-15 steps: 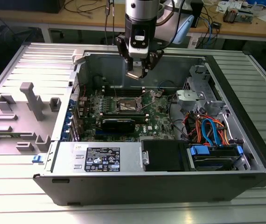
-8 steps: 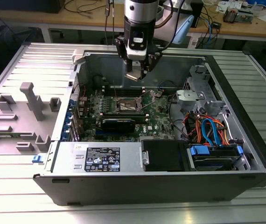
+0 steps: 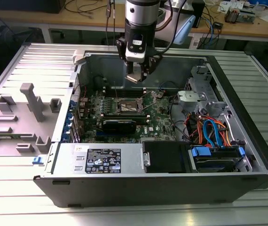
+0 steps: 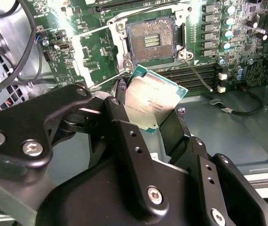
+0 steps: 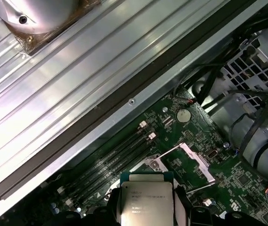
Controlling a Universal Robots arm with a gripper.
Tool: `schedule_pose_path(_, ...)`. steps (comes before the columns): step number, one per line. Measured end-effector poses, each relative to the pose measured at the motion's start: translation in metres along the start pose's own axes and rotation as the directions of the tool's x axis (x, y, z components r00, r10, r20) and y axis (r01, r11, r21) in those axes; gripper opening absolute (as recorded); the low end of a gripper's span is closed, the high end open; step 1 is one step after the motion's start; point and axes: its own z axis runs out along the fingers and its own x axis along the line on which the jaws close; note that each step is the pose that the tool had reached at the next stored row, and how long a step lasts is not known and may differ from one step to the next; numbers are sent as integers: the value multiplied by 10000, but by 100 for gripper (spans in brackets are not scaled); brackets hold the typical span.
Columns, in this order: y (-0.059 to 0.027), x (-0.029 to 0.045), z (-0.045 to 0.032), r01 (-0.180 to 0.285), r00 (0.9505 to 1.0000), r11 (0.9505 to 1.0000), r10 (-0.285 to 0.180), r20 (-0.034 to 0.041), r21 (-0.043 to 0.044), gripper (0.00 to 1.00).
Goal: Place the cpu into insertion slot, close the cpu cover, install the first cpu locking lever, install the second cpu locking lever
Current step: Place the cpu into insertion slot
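One cpu (image 4: 153,101) is gripped by opposite edges between the two jaws, tilted, silver top shown. Beyond it, well apart, one insertion slot (image 4: 151,41) is seen open, dark centre bare. Two thin locking levers (image 4: 199,74) are noted, one at each side of the slot

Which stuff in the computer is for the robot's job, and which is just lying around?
For the job: flat square silver chip held in the black fingers; square silver-rimmed socket; thin silver wire lever.
Just there: orange and blue cables; grey plastic stand; round silver battery.
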Motion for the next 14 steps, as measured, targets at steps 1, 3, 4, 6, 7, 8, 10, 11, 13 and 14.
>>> schedule_pose_path(1, -1, 0, 9, -136, 9999, 9999, 136, -3, 6, 54)
schedule_pose_path(3, -2, -1, 24, -358, 9994, 9994, 358, 1, 7, 54)
schedule_pose_path(4, -2, -2, 31, -451, 9990, 9990, 451, 5, 6, 54)
schedule_pose_path(6, -3, -2, 44, -619, 9981, 9981, 619, 16, 1, 54)
schedule_pose_path(7, -5, -3, 54, -707, 9975, 9975, 707, 23, -3, 54)
schedule_pose_path(8, -7, -5, 67, -814, 9967, 9967, 814, 31, -8, 54)
schedule_pose_path(10, -9, -6, 81, -923, 9957, 9957, 923, 38, -13, 54)
schedule_pose_path(11, -9, -6, 89, -1002, 9950, 9950, 1002, 44, -16, 54)
schedule_pose_path(13, -11, -6, 104, -1239, 9923, 9923, 1239, 58, -25, 54)
schedule_pose_path(14, -11, -7, 110, -1337, 9910, 9910, 1337, 64, -28, 54)
